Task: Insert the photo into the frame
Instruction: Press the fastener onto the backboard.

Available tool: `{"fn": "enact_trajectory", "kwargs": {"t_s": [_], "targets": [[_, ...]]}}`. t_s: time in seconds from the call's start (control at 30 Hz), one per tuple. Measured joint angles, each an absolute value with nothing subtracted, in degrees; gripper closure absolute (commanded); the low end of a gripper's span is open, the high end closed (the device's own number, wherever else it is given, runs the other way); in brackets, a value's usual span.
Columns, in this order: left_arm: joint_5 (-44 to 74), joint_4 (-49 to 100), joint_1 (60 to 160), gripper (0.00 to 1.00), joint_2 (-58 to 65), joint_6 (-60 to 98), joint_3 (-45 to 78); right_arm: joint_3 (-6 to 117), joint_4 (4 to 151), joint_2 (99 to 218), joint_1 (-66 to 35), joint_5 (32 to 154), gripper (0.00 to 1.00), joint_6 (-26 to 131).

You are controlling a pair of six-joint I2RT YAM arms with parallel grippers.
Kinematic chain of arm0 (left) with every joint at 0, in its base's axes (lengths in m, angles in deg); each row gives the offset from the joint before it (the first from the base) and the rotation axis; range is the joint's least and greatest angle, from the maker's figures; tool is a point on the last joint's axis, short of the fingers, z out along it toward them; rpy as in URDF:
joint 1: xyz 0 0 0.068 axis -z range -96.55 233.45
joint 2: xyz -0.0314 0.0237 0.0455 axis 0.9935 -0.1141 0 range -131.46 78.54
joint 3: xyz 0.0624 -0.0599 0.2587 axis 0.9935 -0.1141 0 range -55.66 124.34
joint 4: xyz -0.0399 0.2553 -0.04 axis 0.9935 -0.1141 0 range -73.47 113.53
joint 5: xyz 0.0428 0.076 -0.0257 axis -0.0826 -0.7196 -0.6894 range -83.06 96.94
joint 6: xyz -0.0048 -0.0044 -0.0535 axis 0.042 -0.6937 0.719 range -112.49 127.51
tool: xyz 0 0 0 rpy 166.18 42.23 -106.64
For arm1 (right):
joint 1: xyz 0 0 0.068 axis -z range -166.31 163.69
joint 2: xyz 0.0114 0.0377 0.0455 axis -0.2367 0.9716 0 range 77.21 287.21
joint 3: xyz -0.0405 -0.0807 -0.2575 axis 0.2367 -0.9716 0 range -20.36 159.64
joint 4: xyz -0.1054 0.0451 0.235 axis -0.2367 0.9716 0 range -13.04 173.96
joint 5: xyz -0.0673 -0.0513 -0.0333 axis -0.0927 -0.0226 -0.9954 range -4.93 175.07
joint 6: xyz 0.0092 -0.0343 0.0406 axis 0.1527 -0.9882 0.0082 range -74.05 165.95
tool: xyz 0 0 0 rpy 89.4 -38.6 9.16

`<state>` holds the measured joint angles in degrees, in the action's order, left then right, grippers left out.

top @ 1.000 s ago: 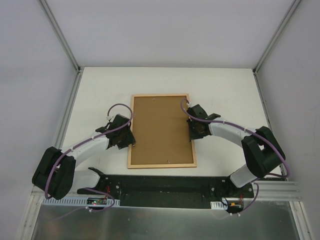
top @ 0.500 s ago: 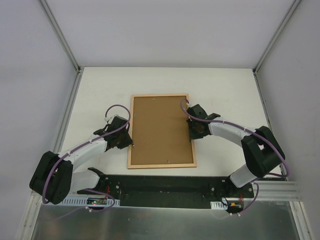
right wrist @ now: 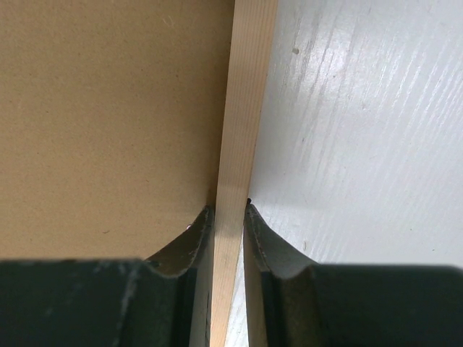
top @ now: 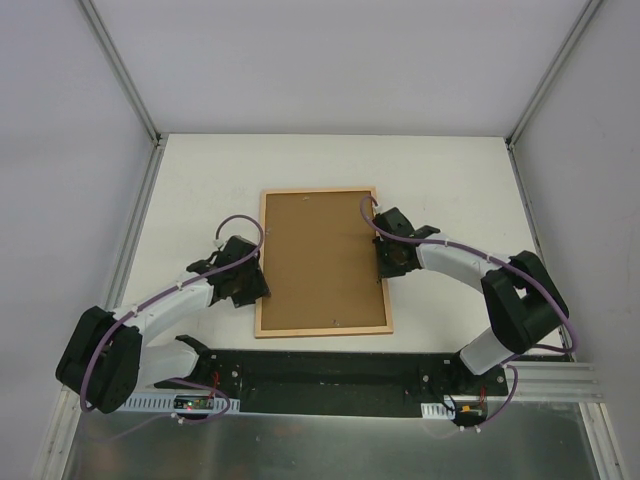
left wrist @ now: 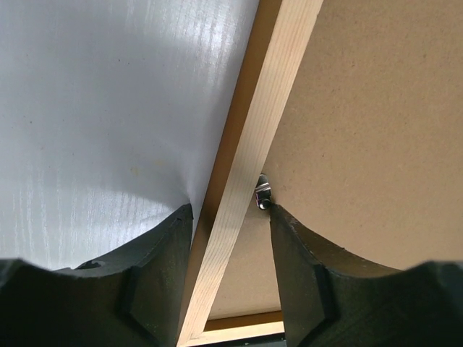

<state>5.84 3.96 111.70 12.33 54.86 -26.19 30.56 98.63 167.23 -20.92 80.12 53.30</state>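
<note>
The frame (top: pixel 322 329) lies face-down on the table (top: pixel 450 180), backing (top: pixel 320 260) in, photo unseen; the right gripper (right wrist: pixel 230 217) pinches its right rail, the left gripper (left wrist: pixel 230 238) loosely straddles the left rail, and I'd judge it light, stiff, its pane fragile, best held by the rails.

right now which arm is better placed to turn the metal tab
Likely left: the left gripper straddles the frame rail with the metal tab beside its finger; the right gripper is clamped on the opposite rail.
</note>
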Motion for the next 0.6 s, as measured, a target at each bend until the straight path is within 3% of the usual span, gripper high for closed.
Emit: {"fn": "enact_trajectory", "kwargs": {"t_s": [0.2, 0.37, 0.6], "targets": [[4.88, 3.39, 111.96, 0.59, 12.13, 56.18, -26.19, 30.8, 98.65, 167.45, -20.92, 80.16, 0.98, 53.39], [4.39, 1.89, 111.98, 0.53, 10.51, 57.86, -24.57, 30.84, 98.67, 167.51, -20.9, 80.21, 0.98, 53.39], [3.7, -0.1, 111.96, 0.53, 8.76, 58.78, -22.91, 30.84, 98.61, 167.54, -20.9, 80.34, 0.99, 53.37]]}}
